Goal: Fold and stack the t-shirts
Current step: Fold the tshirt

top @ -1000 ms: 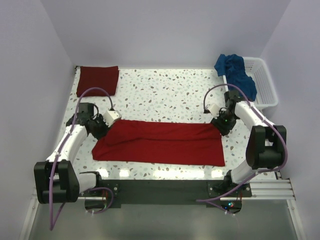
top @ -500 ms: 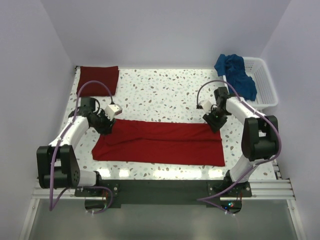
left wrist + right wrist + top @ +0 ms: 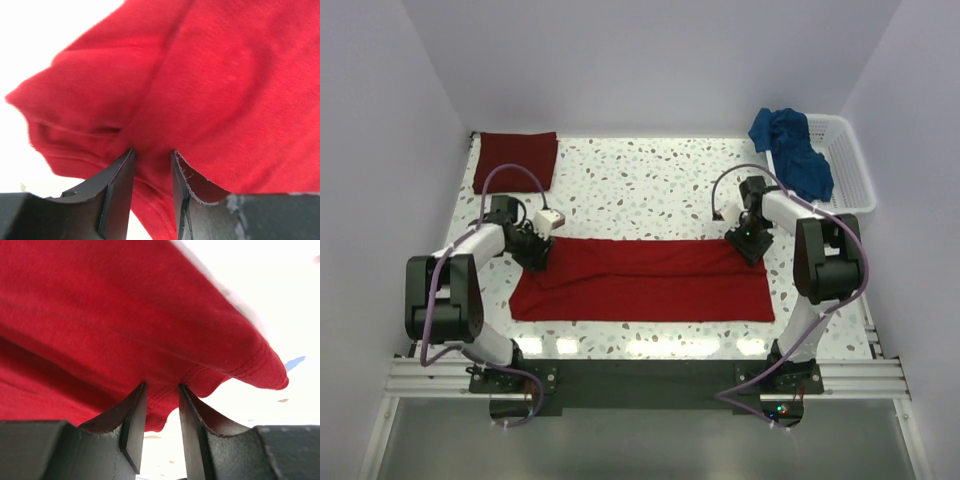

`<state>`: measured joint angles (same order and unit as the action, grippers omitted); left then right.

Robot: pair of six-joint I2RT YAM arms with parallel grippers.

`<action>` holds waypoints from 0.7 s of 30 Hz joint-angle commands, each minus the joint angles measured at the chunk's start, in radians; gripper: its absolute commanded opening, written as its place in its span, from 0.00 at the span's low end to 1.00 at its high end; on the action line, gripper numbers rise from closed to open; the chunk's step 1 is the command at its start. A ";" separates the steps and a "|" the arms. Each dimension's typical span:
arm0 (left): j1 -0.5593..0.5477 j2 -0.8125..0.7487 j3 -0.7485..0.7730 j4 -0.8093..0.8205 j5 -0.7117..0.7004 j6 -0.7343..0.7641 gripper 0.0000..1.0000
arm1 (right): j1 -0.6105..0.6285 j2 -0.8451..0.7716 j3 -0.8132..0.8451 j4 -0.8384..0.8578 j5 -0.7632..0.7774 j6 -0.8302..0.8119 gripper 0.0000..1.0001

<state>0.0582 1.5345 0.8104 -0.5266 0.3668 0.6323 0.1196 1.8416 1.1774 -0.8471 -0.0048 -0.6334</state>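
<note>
Top external view shows the bright red t-shirt (image 3: 640, 285) lying flat as a long band across the near half of the table (image 3: 650, 190). Its long axis runs left to right between the 2 arms. The left gripper (image 3: 534, 250) sits at the band's far left corner and the right gripper (image 3: 748, 243) at its far right corner. Each arm is therefore nearest its own end, and the cloth spreads from both toward the near edge.

In the left wrist view the 2 fingers (image 3: 116, 186) stand narrow, with red fabric lying unpinched beneath them. The right wrist view shows the same: its fingers (image 3: 131, 426) are part open over a stitched hem. Neither appears clamped on the shirt's far edge.

The darker maroon t-shirt (image 3: 515, 160) lies folded at the far left corner, well apart from the band. The blue t-shirt (image 3: 790, 148) hangs crumpled over the rim of the white basket (image 3: 850, 170) at the far right.

The step in hand looks like a lengthwise fold. For that, the far edge must travel toward the near edge with both ends moving together, or the band will skew. The folded maroon shirt lies on the left arm's side, so that arm is the nearer one for stacking.
</note>
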 commanded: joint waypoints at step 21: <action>-0.051 0.130 0.354 -0.130 0.207 0.009 0.59 | 0.002 -0.025 0.059 -0.049 -0.112 -0.014 0.38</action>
<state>0.0284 1.6505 1.1435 -0.6319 0.5373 0.6315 0.1177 1.8431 1.2694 -0.8810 -0.0967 -0.6323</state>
